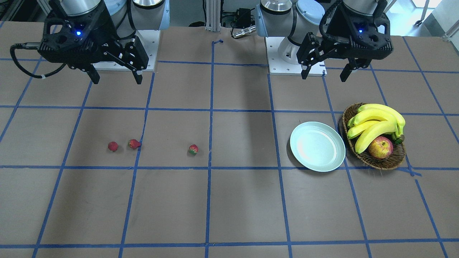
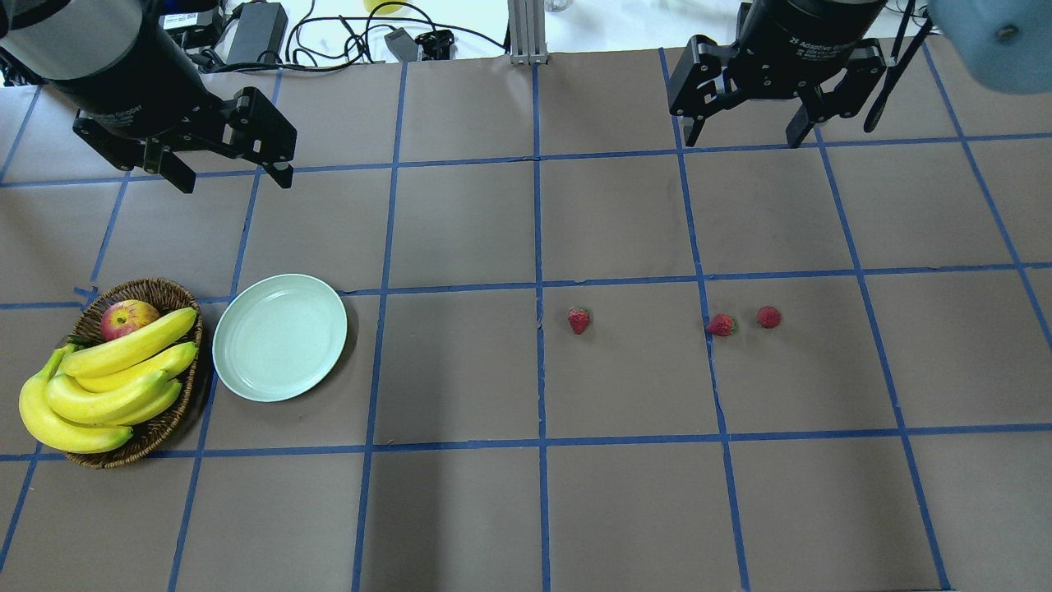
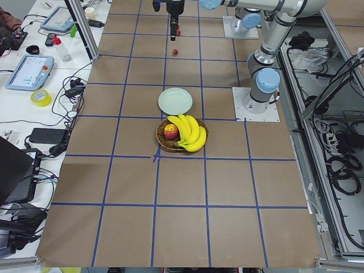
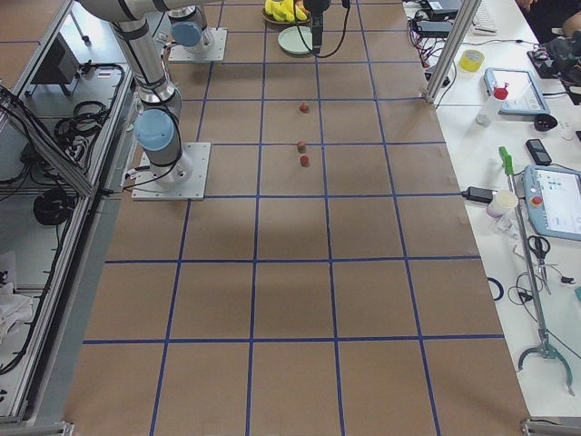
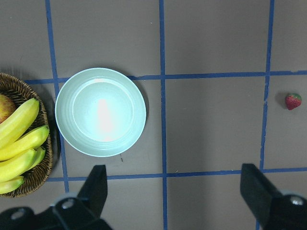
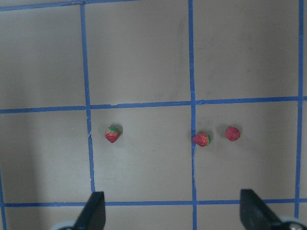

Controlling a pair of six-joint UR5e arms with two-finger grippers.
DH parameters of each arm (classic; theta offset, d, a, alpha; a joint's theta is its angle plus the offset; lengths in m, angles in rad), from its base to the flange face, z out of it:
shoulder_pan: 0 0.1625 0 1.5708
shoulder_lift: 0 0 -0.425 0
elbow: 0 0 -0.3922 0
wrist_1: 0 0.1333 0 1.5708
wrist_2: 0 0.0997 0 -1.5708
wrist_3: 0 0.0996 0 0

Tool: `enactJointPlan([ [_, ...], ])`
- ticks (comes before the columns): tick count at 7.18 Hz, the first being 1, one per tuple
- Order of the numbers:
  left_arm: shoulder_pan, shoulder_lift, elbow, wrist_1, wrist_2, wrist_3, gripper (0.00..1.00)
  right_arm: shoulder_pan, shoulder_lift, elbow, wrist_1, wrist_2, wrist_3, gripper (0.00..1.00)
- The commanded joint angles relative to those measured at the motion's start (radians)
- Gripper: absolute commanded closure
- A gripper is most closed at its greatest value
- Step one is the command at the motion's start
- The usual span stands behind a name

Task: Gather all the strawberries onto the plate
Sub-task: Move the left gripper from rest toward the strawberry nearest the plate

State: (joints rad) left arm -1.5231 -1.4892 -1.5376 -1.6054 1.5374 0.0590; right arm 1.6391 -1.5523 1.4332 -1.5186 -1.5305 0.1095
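Observation:
Three strawberries lie on the brown table: one near the middle and two close together further right. The pale mint-green plate stands empty beside the basket. My left gripper hangs open, high above the table behind the plate. My right gripper hangs open, high behind the strawberries. The middle strawberry also shows in the left wrist view.
A brown wicker basket with bananas and a red-yellow apple stands on the plate's outer side. Blue tape lines grid the table. Cables and devices lie beyond the far table edge.

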Motion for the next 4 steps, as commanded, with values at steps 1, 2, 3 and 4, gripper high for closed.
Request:
enactJointPlan([
  [1, 0.0, 0.006, -0.001, 0.001, -0.002, 0.001, 0.0, 0.001, 0.0, 0.009, 0.0, -0.037, 0.054, 0.0],
  [2, 0.0, -0.008, -0.002, 0.008, -0.003, -0.001, 0.0, 0.001, 0.0, 0.01, 0.0, -0.03, 0.052, 0.0],
  [3, -0.006, -0.01, 0.004, 0.005, 0.003, -0.011, 0.0, 0.001, 0.0, 0.013, -0.002, -0.034, 0.055, 0.0],
  [4, -0.024, -0.01, 0.002, 0.004, 0.013, -0.01, 0.0, 0.001, 0.0, 0.015, -0.002, -0.034, 0.053, 0.0],
])
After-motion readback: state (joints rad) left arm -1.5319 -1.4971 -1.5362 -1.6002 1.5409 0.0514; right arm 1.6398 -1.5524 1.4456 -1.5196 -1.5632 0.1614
